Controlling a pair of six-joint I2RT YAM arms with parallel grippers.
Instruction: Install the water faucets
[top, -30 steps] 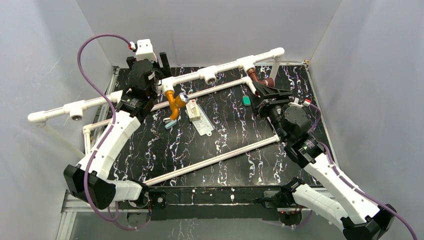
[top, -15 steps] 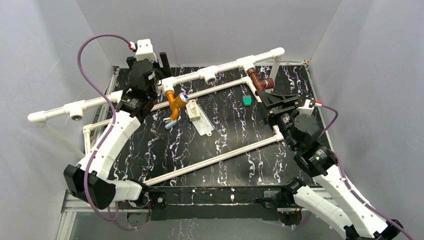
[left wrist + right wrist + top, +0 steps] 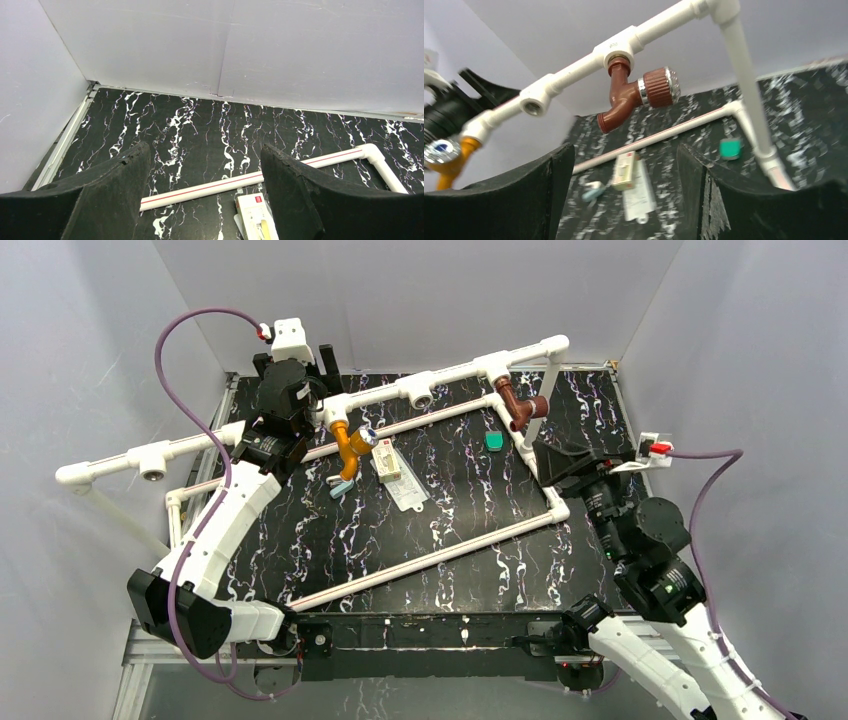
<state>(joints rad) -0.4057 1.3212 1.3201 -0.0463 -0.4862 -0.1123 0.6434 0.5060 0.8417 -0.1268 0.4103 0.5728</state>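
The orange-yellow faucet point(image 3: 346, 448) with its silvery knob hangs from a tee of the raised white pipe point(image 3: 455, 372), spout down. It also shows at the left edge of the right wrist view point(image 3: 450, 164). The dark reddish-brown faucet point(image 3: 518, 405) hangs from the tee further right, and shows clearly in the right wrist view point(image 3: 629, 97). My left gripper point(image 3: 320, 380) is open and empty, just left of the orange faucet; its wrist view point(image 3: 205, 150) shows the table, grey walls, low white pipe and white packet. My right gripper point(image 3: 562, 458) is open and empty, below and right of the brown faucet, apart from it point(image 3: 624, 150).
A small green flat piece point(image 3: 493, 441) lies by the frame's right pipe. A white packet point(image 3: 398, 475) and a small blue piece point(image 3: 338, 489) lie mid-table. A low white pipe frame point(image 3: 430, 558) rings the black marbled table. Grey walls enclose three sides.
My right gripper has drawn back from the reddish-brown faucet toward the near right, leaving it hanging from its tee. The left arm has not moved.
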